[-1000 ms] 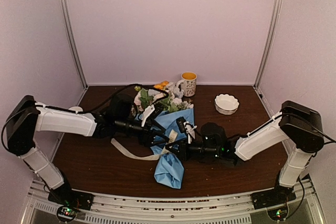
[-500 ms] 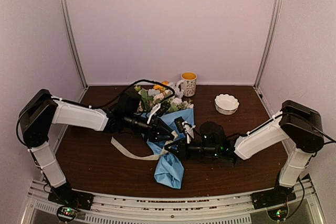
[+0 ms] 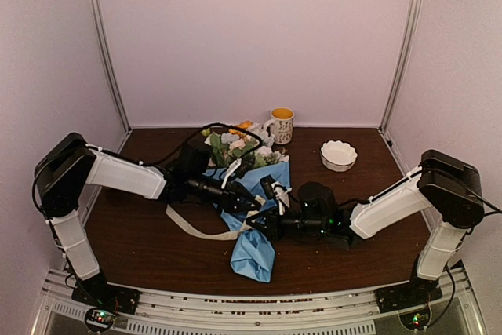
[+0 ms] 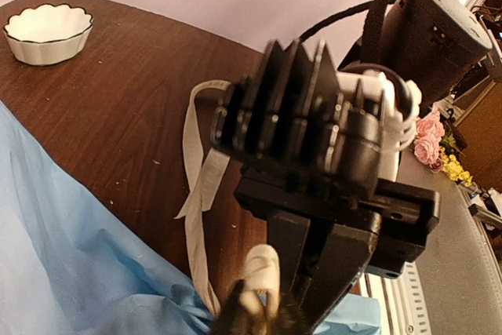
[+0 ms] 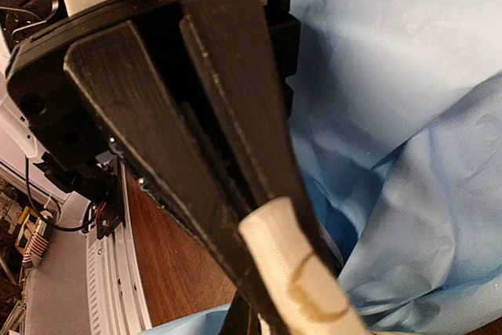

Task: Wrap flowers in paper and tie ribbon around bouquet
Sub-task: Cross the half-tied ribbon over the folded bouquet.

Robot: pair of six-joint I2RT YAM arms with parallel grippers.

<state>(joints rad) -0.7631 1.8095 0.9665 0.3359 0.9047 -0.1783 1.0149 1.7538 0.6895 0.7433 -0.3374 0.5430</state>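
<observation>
Care matters: the right end effector [image 3: 263,223], pinched on the long cream cloth ribbon [image 5: 298,280], should pull gently round the light blue paper bouquet [image 3: 252,256] on the brown table [image 3: 141,249]; whether the left end effector [image 3: 249,203] grips, I cannot tell.

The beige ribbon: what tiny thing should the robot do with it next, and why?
Probably the left gripper should pinch the narrow cream fabric ribbon too. The right gripper is shut on one bit, the left sits beside it above the light blue paper cone, and the rest lies loose, untied.
</observation>
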